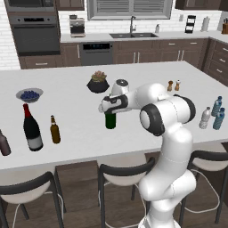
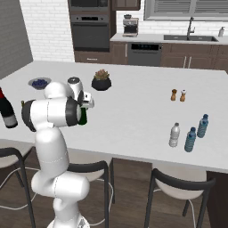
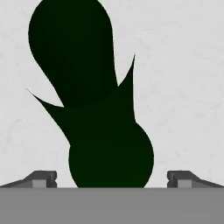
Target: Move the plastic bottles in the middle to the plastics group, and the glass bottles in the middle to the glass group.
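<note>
hand (image 3: 112, 177) hung over green wine bottle (image 1: 110, 120) mid worktop (image 1: 133, 80), fingers apart either side of neck, not yet gripping. best lowered further, clamped below lip, kept upright before carrying left to beer bottle (image 1: 54, 130).

A white worktop (image 1: 133, 75) carries a dark bowl holding a succulent plant (image 1: 98, 82) near its middle, a pale bowl of blueberries (image 1: 30, 95) toward the left, and two small salt and pepper shakers (image 1: 173, 85) standing side by side toward the right. Dark-framed stools (image 1: 124, 171) sit along its near edge. Against the brick back wall are a built-in oven (image 1: 34, 33), a coffee machine (image 1: 77, 26), a sink with faucet (image 1: 132, 30) and a dishwasher (image 1: 96, 53).
</note>
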